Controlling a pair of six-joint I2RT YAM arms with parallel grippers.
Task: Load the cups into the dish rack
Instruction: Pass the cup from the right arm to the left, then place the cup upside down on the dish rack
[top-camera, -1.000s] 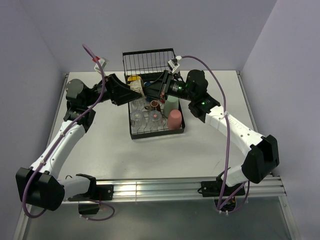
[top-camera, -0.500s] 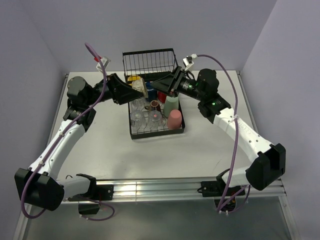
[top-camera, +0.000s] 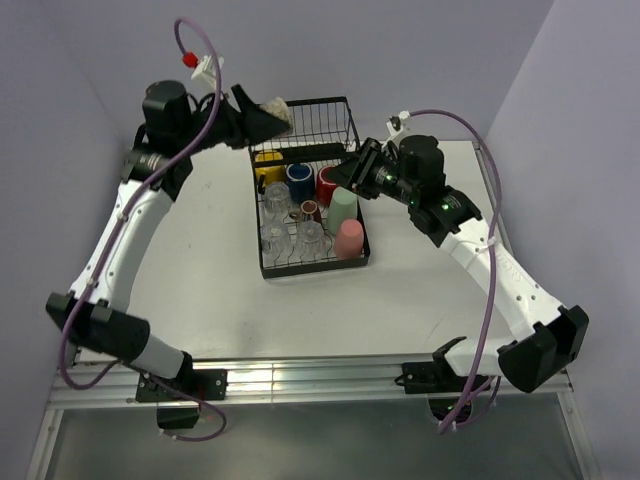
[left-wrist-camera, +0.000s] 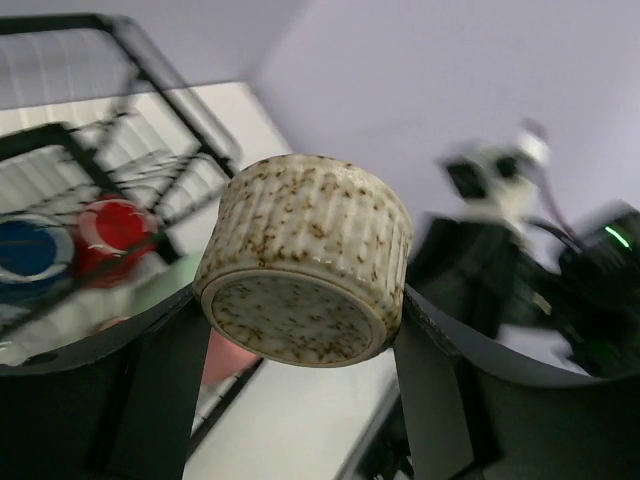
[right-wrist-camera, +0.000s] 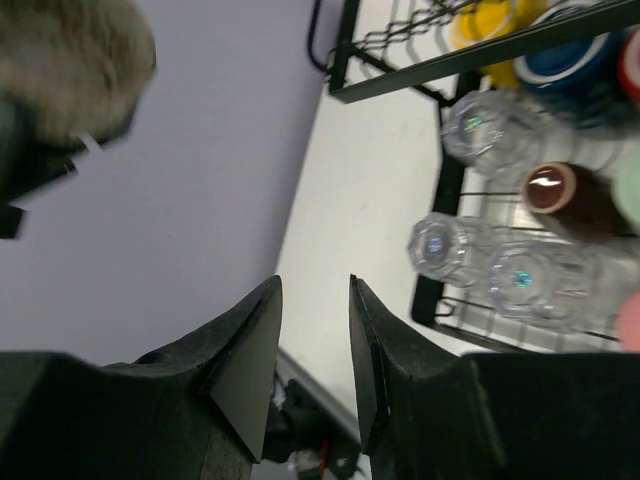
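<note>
The low section of the dish rack (top-camera: 315, 270) is packed with clear glasses (top-camera: 290, 238), tumblers (top-camera: 343, 208) and mugs (top-camera: 300, 180); only the tall basket (top-camera: 300, 120) at its far end shows room from above, its left corner overhung by the left hand (top-camera: 264, 114) and speckled cup (top-camera: 277, 106). The right hand (top-camera: 351, 178) crowds the rack's right edge; bare desk (top-camera: 200, 270) flanks both sides.

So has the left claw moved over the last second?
Yes. The left gripper, shut on the speckled cup, has swung from beside the dish rack's left wall up toward its tall far-left corner.
</note>
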